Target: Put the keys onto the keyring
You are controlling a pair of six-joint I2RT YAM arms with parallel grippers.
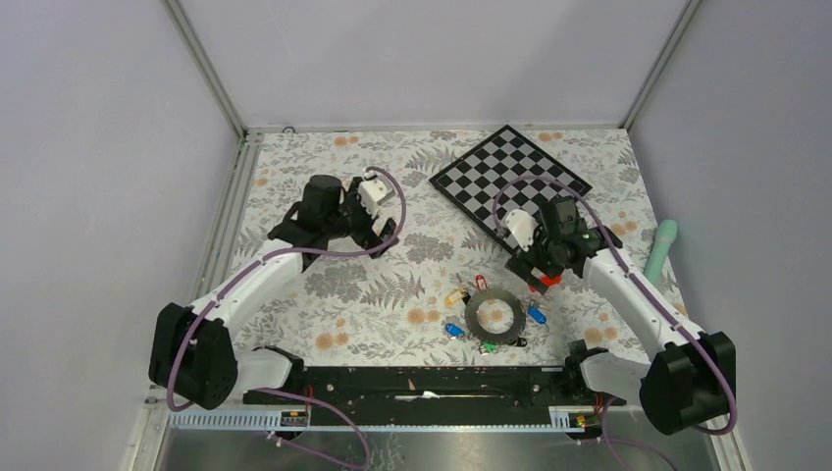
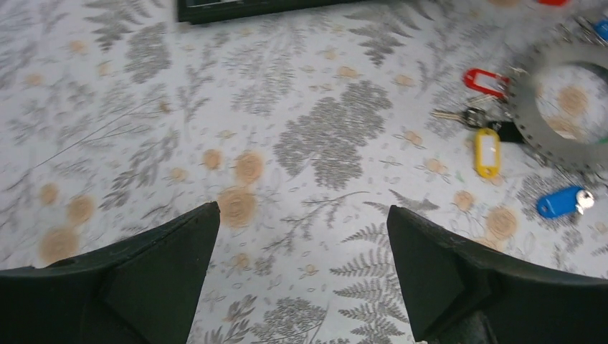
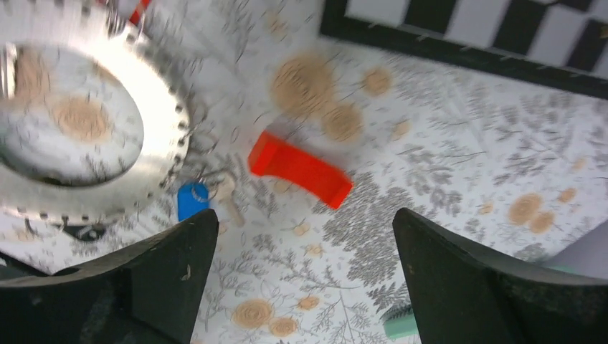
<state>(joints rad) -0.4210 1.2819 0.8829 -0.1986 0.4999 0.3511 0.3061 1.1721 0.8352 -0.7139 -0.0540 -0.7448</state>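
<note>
Black fingertips fill the bottom of each wrist view, and in both the jaws stand wide apart with nothing between them but the flowered cloth [image 1: 392,304]. The left gripper [image 2: 302,211] hangs over bare cloth, gripping and touching nothing; in the top view it sits well to the left of the keyring [image 2: 520,118] and farther up the table. The right gripper [image 3: 305,215] is equally spread and empty-handed, hovering above a red oblong block [image 3: 301,168] that lies on the cloth just beside the ring's right side (not touched by either finger).

The keyring lies flat near the middle of the table's near half, with small holes around its rim. The keys are gathered round its edge: a red-tagged key [image 2: 484,79] and a yellow-tagged key [image 2: 487,152] at its upper left, a blue-tagged key [image 2: 563,203] at its lower left, a green-tagged key [image 1: 488,345] at the near side, and a second blue-tagged key [image 3: 191,199] on the right. Whether any of them is actually hooked on the ring cannot be told. A chequered board [image 1: 510,177] lies at the far side of the table.
</note>
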